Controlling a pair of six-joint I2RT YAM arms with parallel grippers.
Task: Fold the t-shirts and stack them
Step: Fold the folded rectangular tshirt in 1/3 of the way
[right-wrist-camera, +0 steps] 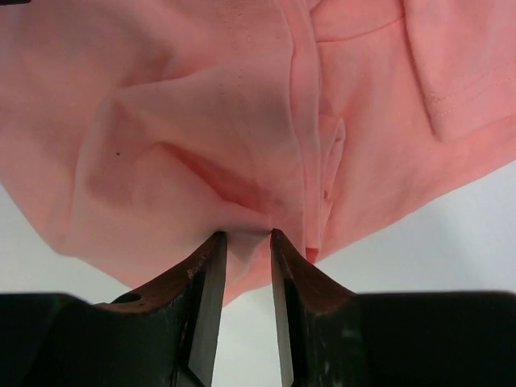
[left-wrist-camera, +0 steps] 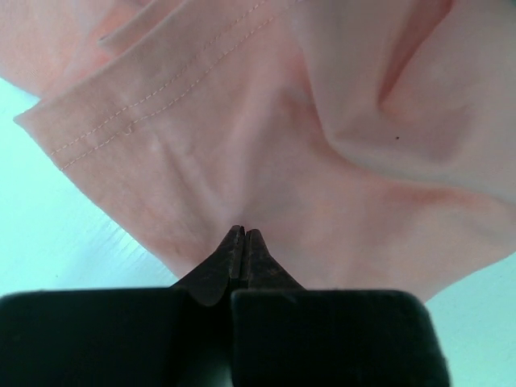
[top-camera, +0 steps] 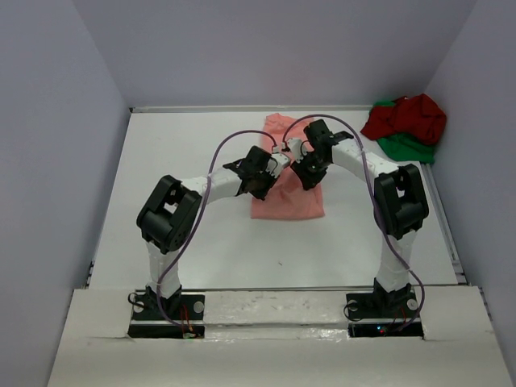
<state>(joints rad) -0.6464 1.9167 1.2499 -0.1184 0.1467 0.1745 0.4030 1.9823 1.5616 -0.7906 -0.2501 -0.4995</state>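
Observation:
The salmon-pink t-shirt (top-camera: 287, 201) lies partly folded at the middle of the table, under both wrists. My left gripper (left-wrist-camera: 243, 232) is shut, its tips pinching a pucker of the pink cloth (left-wrist-camera: 266, 153) near a stitched hem. My right gripper (right-wrist-camera: 246, 235) holds nothing just over the same shirt (right-wrist-camera: 201, 129), the jaws a little apart and opening. The two grippers sit close together over the shirt's middle. The dark red t-shirt (top-camera: 409, 117) and the bright green t-shirt (top-camera: 408, 147) lie crumpled together at the far right corner.
The white table (top-camera: 185, 161) has grey walls on three sides. Its raised right edge (top-camera: 442, 218) runs just beside the right arm. The purple cables (top-camera: 230, 141) loop above both arms.

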